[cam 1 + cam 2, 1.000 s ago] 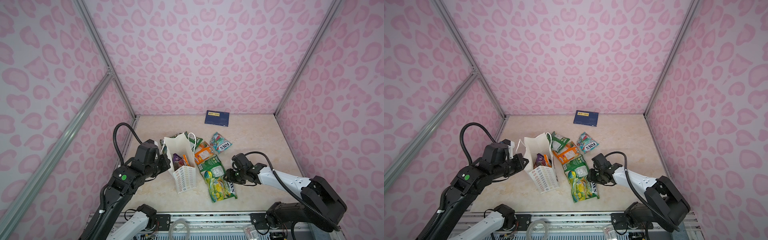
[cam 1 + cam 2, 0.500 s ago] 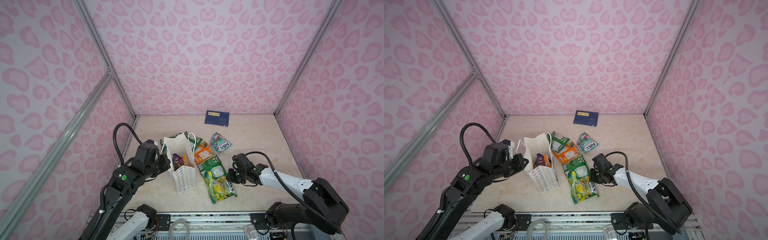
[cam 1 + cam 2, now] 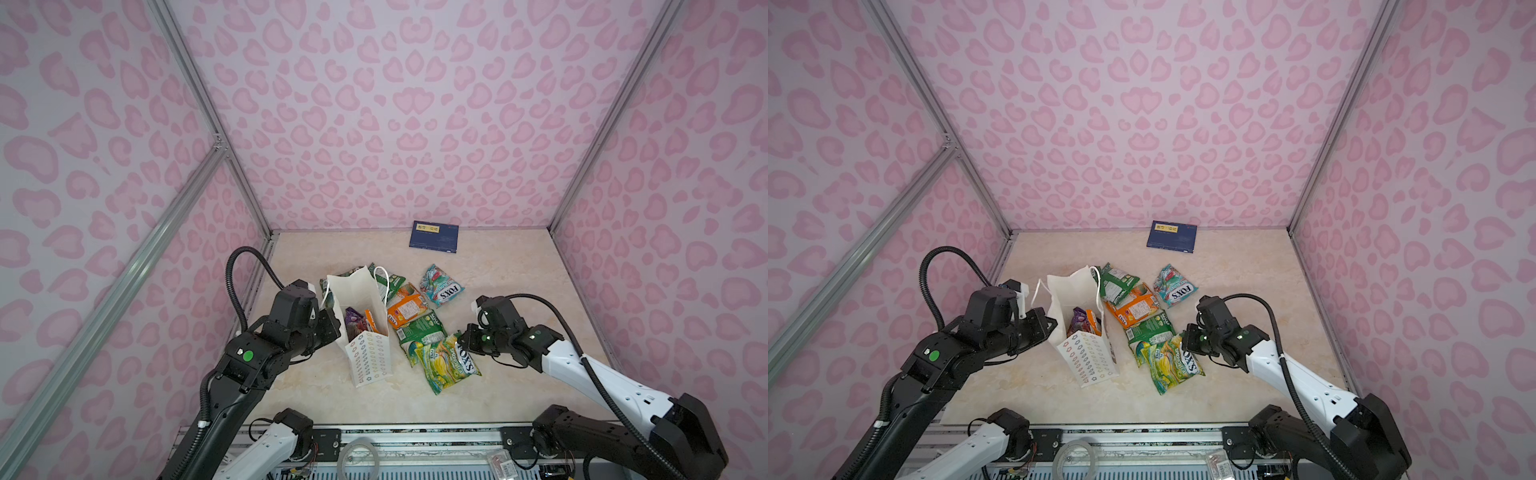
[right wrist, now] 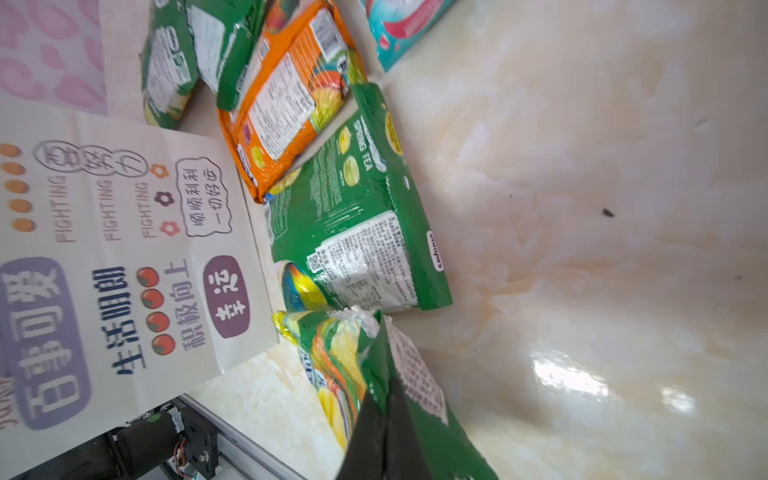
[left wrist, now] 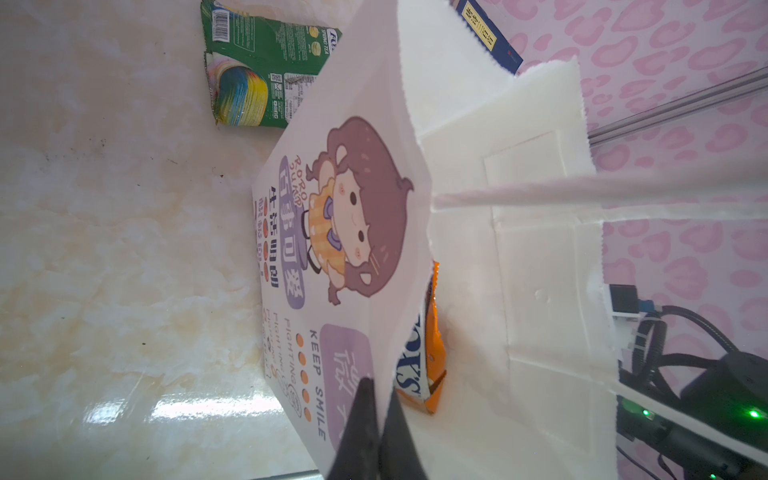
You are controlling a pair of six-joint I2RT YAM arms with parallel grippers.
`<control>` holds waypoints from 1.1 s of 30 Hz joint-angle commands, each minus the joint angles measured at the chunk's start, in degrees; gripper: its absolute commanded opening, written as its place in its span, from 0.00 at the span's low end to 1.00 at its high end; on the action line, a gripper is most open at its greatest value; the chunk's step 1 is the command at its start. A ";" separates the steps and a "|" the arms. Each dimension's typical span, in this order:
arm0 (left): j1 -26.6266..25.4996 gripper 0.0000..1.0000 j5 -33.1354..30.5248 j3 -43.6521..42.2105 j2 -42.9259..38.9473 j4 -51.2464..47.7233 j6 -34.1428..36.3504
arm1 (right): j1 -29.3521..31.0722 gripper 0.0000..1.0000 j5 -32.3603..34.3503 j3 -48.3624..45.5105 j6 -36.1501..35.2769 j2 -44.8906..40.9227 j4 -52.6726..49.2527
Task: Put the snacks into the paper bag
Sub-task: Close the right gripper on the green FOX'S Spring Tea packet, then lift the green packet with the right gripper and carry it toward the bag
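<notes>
Beside the white paper bag (image 3: pixel 360 291), rim pinched by left pincer (image 5: pixel 380 392), right pincer (image 4: pixel 384 409) clamps a glossy green-yellow pouch (image 3: pixel 445 362).

A cream marbled table (image 3: pixel 511 266) carries an upright white bag (image 3: pixel 371 359), with overlapping green and orange pouches (image 3: pixel 419 330) just beside it, a yellow-green pouch (image 3: pixel 446 365) nearest the front, a teal pouch (image 3: pixel 441 287) farther back, and a blue card (image 3: pixel 434 236) at the back wall.

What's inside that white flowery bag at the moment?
In a top view, the paper bag holds a purple pouch and an orange pouch beside it. The bag's walls hide its bottom, so anything lower down cannot be seen.
</notes>
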 commanded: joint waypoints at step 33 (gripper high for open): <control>0.12 0.06 1.79 -0.80 -0.34 2.40 -1.09 | 7.43 0.00 9.98 53.43 -9.56 5.44 -12.52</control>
